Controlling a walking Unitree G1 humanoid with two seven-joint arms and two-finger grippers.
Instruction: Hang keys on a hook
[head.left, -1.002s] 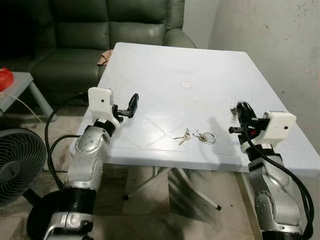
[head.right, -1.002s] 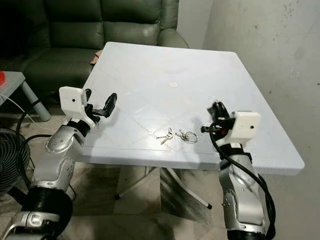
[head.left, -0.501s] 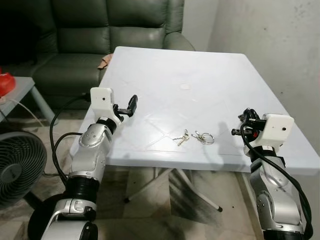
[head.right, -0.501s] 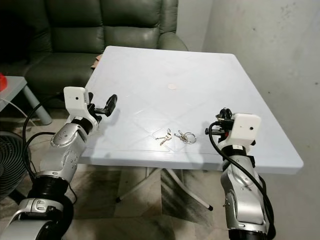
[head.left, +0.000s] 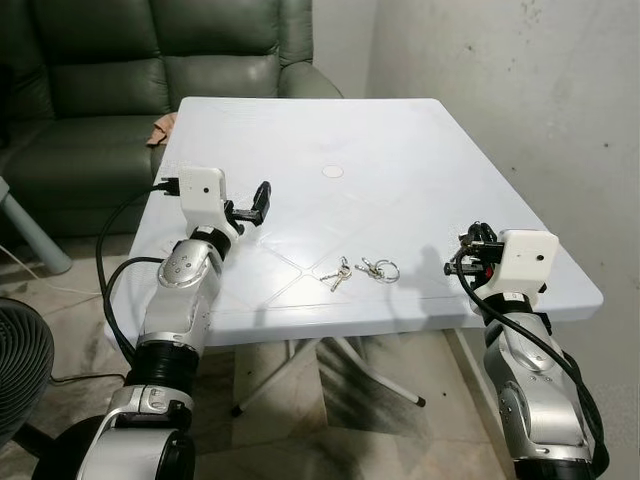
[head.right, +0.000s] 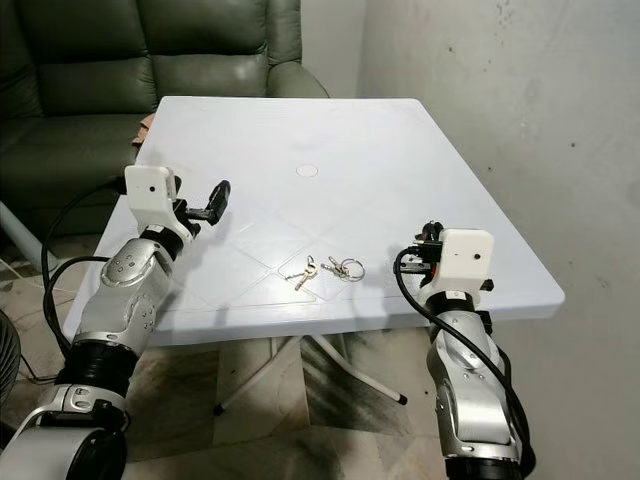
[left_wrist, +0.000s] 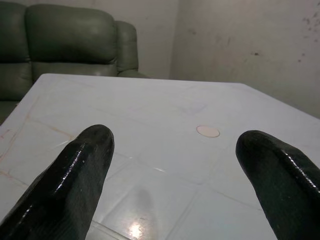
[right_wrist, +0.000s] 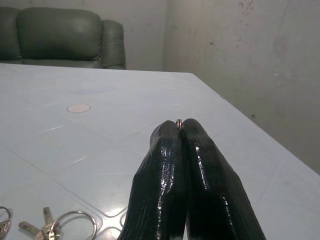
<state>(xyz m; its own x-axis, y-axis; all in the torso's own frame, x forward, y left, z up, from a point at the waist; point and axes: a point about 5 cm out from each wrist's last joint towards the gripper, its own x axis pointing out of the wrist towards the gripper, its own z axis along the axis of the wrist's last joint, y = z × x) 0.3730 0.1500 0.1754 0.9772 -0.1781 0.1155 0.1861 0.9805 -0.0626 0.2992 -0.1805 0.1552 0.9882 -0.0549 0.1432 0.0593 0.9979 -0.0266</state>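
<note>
Keys (head.left: 358, 271) lie flat on the white tabletop (head.left: 400, 150) near its front edge, strung out in a line running left to right: two key blades splay toward the robot's left, with the linked rings at the right end. They sit between the two arms, touched by neither.

Right pincer (right_wrist: 181, 128) hovers over the tabletop's front right corner, right of the keys and apart from them, its black fingers (right_wrist: 165, 165) clenched flat together with a tiny metallic glint pinched at the tips; what that is cannot be told. The forearm rises from below the table edge, bent at the elbow.

Left pincer (head.left: 262, 200) is released, fingers (left_wrist: 75, 175) spread wide, pointing across the tabletop from its left edge. A small round disc (head.left: 332, 171) marks the tabletop's middle. A dark green sofa (head.left: 150, 60) stands behind.
</note>
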